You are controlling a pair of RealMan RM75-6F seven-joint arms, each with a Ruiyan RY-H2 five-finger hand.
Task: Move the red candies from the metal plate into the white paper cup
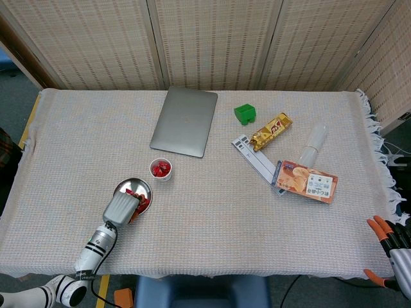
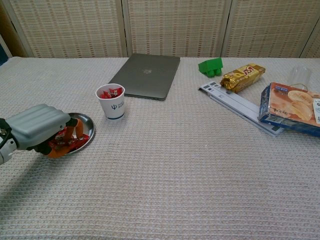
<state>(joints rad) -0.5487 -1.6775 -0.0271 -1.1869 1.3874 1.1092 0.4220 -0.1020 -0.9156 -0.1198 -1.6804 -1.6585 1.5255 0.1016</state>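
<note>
The metal plate (image 1: pixel 124 187) (image 2: pixel 89 125) lies near the table's front left with red candies (image 1: pixel 142 203) (image 2: pixel 65 141) in it. My left hand (image 1: pixel 121 208) (image 2: pixel 36 126) is down on the plate, its orange-tipped fingers curled around a clump of those candies. The hand covers much of the plate. The white paper cup (image 1: pixel 160 170) (image 2: pixel 112 106) stands upright just beyond the plate and holds a few red candies. Off the table's front right corner, my right hand (image 1: pixel 390 244) hangs with fingers spread and nothing in it.
A closed grey laptop (image 1: pixel 185 120) (image 2: pixel 149 75) lies behind the cup. To the right are a green block (image 1: pixel 244 113), a gold snack bar (image 1: pixel 271 131), a white strip (image 1: pixel 253 158), a chips box (image 1: pixel 307 181) and a clear bottle (image 1: pixel 314 142).
</note>
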